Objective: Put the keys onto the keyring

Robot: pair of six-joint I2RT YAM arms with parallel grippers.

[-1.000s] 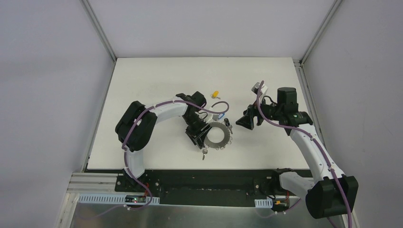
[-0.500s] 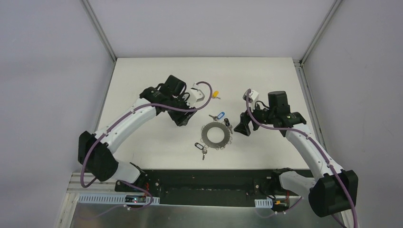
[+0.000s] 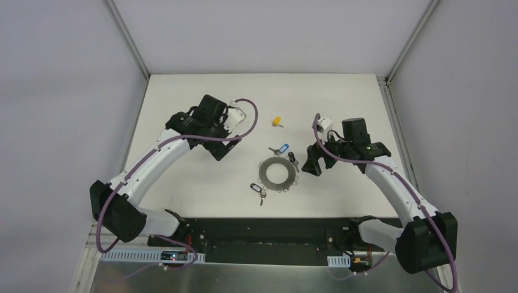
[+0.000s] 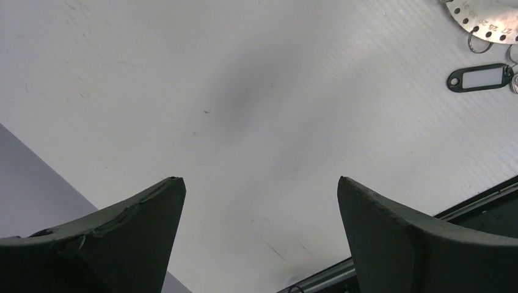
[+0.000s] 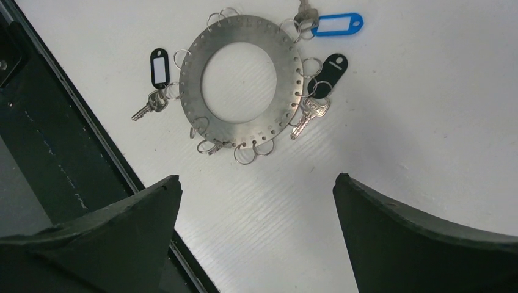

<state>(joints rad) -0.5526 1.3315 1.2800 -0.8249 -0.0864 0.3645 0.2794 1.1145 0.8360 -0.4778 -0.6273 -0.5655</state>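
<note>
Left gripper [image 3: 220,151] and right gripper [image 3: 310,163] hover wide and empty either side of the ring [image 3: 278,173]; yellow key [image 3: 277,121] lies apart at its 12 o'clock; black-tagged key at the ring's right seems next to handle.

Keyring [image 3: 278,173]: on the table [image 3: 342,104], near its front edge.
Rear key [image 3: 281,148], right key [image 3: 294,157], front-left key [image 3: 257,188]: at the keyring's rim.
Lone key [image 3: 277,121]: well behind the keyring.
Left gripper [image 3: 221,151]: left-rear of keyring, apart.
Right gripper [image 3: 310,163]: just right of keyring.

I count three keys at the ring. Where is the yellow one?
In the top view, the yellow key lies alone, beyond the blue key and the keyring, roughly centred left-to-right.
</note>
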